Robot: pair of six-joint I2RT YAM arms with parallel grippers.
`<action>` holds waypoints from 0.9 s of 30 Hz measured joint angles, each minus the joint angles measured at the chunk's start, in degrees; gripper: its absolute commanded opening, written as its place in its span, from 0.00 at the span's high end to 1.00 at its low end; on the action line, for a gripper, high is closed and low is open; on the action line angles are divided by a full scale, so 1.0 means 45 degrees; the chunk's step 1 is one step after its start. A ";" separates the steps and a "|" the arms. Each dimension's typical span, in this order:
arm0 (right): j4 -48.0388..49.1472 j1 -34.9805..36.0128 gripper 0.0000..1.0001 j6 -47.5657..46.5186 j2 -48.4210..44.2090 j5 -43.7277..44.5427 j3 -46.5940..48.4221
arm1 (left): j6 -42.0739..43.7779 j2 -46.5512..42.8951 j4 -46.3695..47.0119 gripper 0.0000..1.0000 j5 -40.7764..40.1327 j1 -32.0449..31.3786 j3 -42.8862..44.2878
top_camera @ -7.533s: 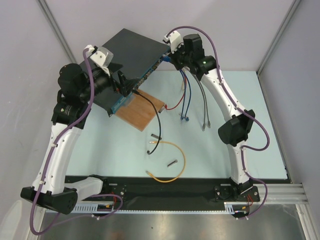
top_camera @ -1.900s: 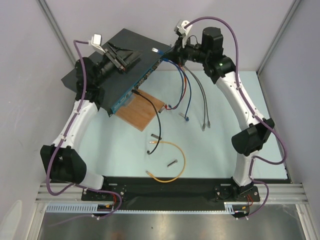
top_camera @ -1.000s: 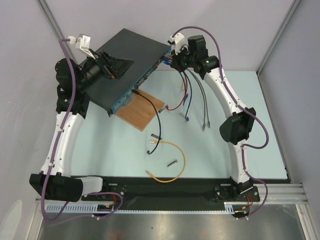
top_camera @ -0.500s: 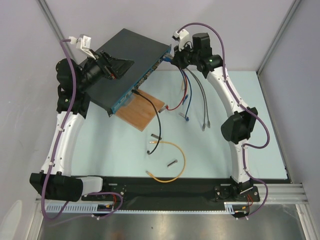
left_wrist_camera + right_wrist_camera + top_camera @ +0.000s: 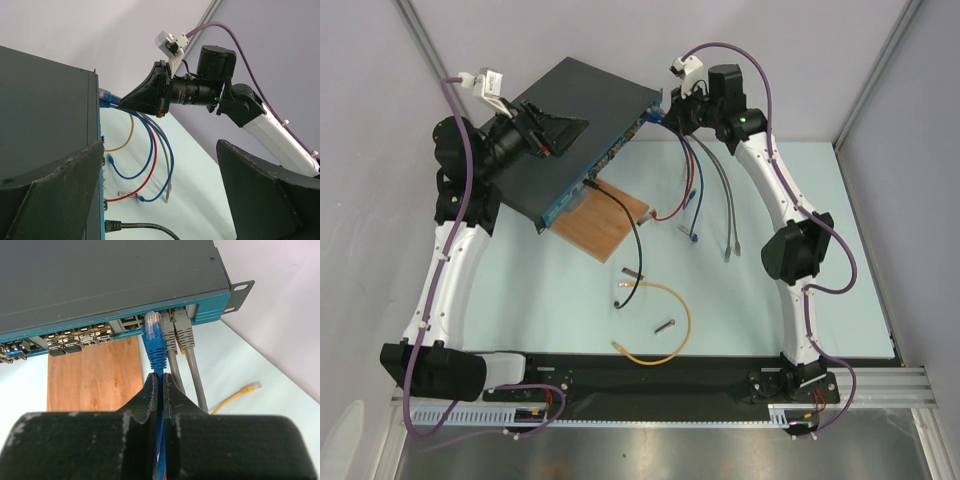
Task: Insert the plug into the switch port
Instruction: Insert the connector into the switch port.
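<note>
Logged only a slight shift of the right wrist against half a second back, with the left arm as it was. Found the blue plug (image 5: 152, 327) at the right end of the switch (image 5: 100, 275) port row, just beside two grey plugs (image 5: 177, 330). Points tip-first into the blue face, long axis in line with the fingers. Cannot tell whether seated. Held by its cable in the right gripper (image 5: 161, 382), pinched tight. Noted the left gripper (image 5: 160, 145) spread wide over the switch top.

Brown wooden board (image 5: 610, 218), looped yellow cable (image 5: 687, 320), black cable (image 5: 638, 240) and small metal piece (image 5: 665, 326) on the pale blue table (image 5: 820, 310)
</note>
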 measured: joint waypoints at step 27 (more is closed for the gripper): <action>-0.0126 -0.0078 1.00 0.0738 0.0078 -0.0486 0.0053 | -0.0335 0.0257 0.0282 0.00 0.0282 0.0000 -0.0039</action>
